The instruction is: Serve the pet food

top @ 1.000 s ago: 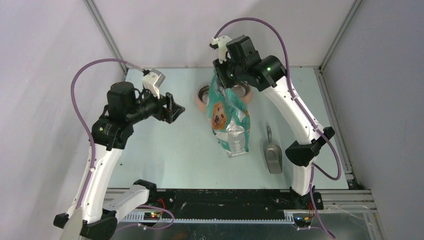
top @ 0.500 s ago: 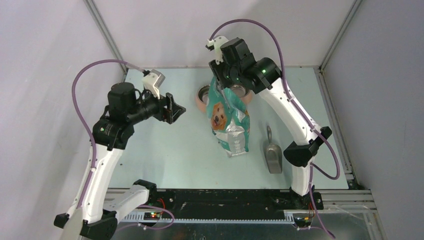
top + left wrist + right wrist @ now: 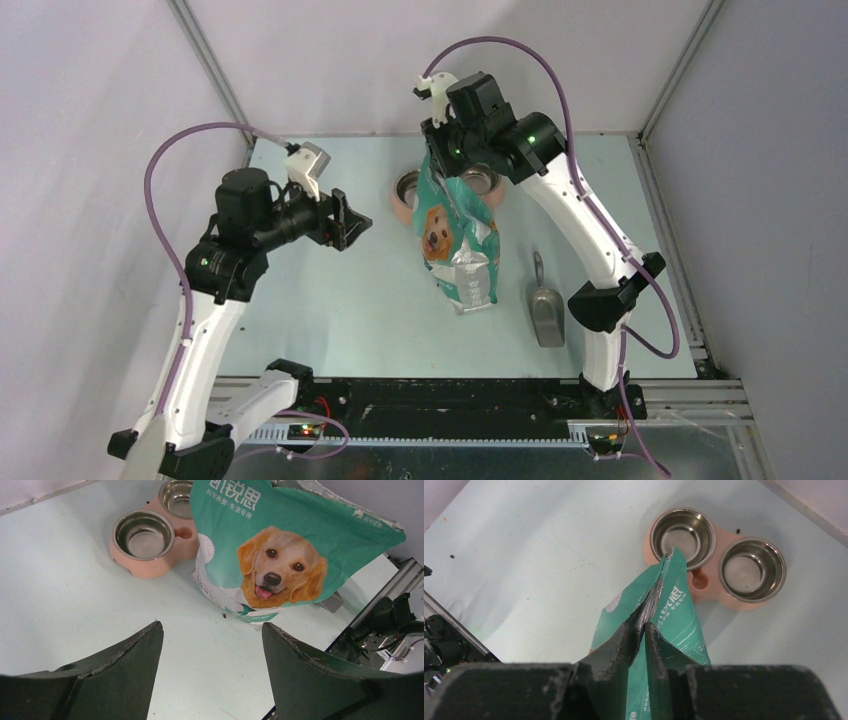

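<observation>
The pale green bench point(image 3: 330, 290) carries everything, with the left arm point(image 3: 205, 300) and the right arm point(image 3: 590, 230) reaching over it from its near edge. The right jaws are clenched on the pinched top edge of the teal foil bag point(image 3: 460, 250), a finger on each side of the fold. The bag hangs down from those jaws towards the arm bases, its golden-dog face turned towards the left arm, and its silver foot seems to rest on the bench. The left jaws stand wide apart and grasp nothing. They are raised off the bench and well apart from the bag, which fills the space straight ahead of them. Below the right jaws and slightly beyond them sits the pink feeder point(image 3: 704, 587), whose two steel bowls point(image 3: 682, 537) show bare shiny bottoms; the bag's top corner crosses one of them in the right wrist view. From the left jaws the feeder lies ahead and to the left, just beside the bag. The grey scoop point(image 3: 546, 312) lies flat on the bench, well back from the right jaws towards that arm's base and apart from the bag. The pet food point(image 3: 224, 614) shows only as a small dark pellet on the bench at the bag's foot, ahead of the left jaws; whatever the bag holds is hidden.
</observation>
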Action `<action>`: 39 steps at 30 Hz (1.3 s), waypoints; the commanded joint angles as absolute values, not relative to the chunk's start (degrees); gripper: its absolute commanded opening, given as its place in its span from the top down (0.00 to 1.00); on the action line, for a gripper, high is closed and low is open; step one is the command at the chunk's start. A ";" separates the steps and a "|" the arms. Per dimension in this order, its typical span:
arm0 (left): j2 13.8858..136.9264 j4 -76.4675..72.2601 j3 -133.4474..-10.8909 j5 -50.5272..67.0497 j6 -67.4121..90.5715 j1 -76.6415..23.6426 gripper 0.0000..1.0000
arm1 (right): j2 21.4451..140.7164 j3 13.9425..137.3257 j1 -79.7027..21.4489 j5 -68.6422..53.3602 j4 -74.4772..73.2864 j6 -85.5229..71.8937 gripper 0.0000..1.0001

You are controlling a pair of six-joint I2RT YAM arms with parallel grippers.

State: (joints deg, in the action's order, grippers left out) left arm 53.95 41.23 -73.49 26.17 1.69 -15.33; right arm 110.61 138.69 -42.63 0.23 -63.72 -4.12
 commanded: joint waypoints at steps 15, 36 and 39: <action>67.89 28.52 -85.90 20.58 28.90 -20.93 0.23 | 106.82 140.58 -37.84 -6.27 -63.64 -1.35 1.00; 83.43 25.24 -91.76 17.68 49.09 -27.86 0.34 | 101.85 136.06 -39.13 -8.08 -66.33 -0.64 0.92; 83.20 24.21 -91.10 18.22 49.67 -27.86 0.34 | 100.50 134.13 -39.73 -8.24 -66.82 -0.30 0.83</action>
State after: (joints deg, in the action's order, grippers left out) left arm 84.95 27.09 -92.05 18.06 48.14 -27.53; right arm 105.45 135.44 -38.52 -7.55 -65.80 -1.41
